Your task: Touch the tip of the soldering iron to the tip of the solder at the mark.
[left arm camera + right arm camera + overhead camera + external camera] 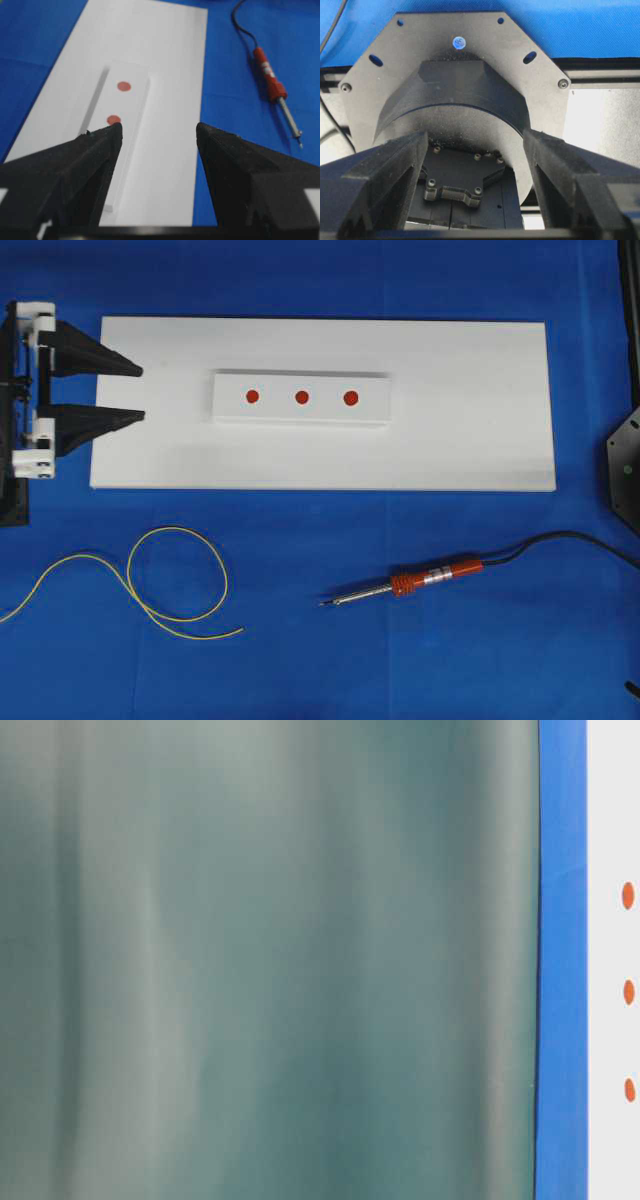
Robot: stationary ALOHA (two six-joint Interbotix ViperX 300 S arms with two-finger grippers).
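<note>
The solder (180, 529) is a thin yellow wire lying in a loose loop on the blue cloth at front left, its free end (242, 631) pointing right. To the right lies the soldering iron (430, 577) (270, 82), red-handled, with its metal tip (322, 603) pointing left. Three red marks (301, 397) sit in a row on a raised white strip (225, 410). My left gripper (141, 393) (159, 130) hangs open and empty over the board's left end. My right gripper (475, 137) is open and empty, facing its own arm base. The solder is out of both wrist views.
The strip rests on a large white board (470, 410) on blue cloth. The iron's black cord (560, 537) runs off to the right. The right arm's black base plate (622, 465) stands at the right edge. A blurred grey-green surface (270, 960) blocks most of the table-level view.
</note>
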